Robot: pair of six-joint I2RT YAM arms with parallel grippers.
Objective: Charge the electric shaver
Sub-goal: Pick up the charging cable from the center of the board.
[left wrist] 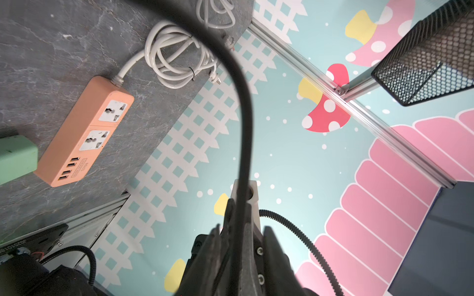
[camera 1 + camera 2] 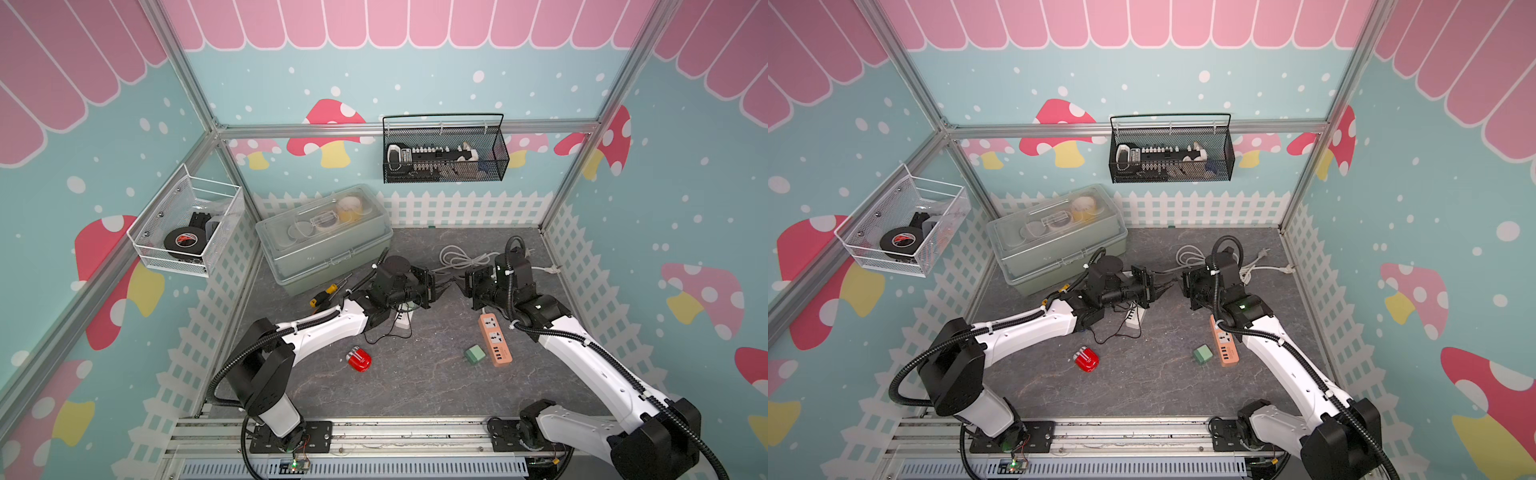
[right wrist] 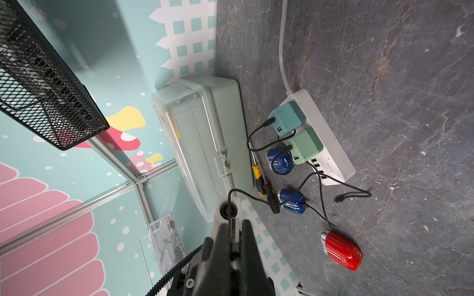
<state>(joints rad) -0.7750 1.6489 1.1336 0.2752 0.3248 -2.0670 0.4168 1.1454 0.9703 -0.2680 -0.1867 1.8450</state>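
The red electric shaver (image 2: 359, 360) (image 2: 1086, 360) (image 3: 341, 249) lies on the grey table, left of centre. Above the table's back middle the two grippers meet tip to tip. My right gripper (image 2: 457, 286) (image 3: 234, 223) is shut on the metal USB plug (image 3: 234, 229) of a thin black cable (image 3: 256, 198). The cable drops toward the table and ends close to the shaver. Whether it is plugged into the shaver is unclear. My left gripper (image 2: 437, 287) (image 1: 242, 228) is still closing its jaws on the same black cable (image 1: 245, 143), right at the other gripper's tips.
A white power strip (image 3: 331, 143) carries two adapters and leads to two blue shavers (image 3: 280, 160). An orange power strip (image 2: 494, 338) and a green adapter (image 2: 475, 354) lie on the right. A lidded box (image 2: 324, 237), a screwdriver (image 2: 326, 293) and a coiled white cord (image 2: 461, 257) sit at the back.
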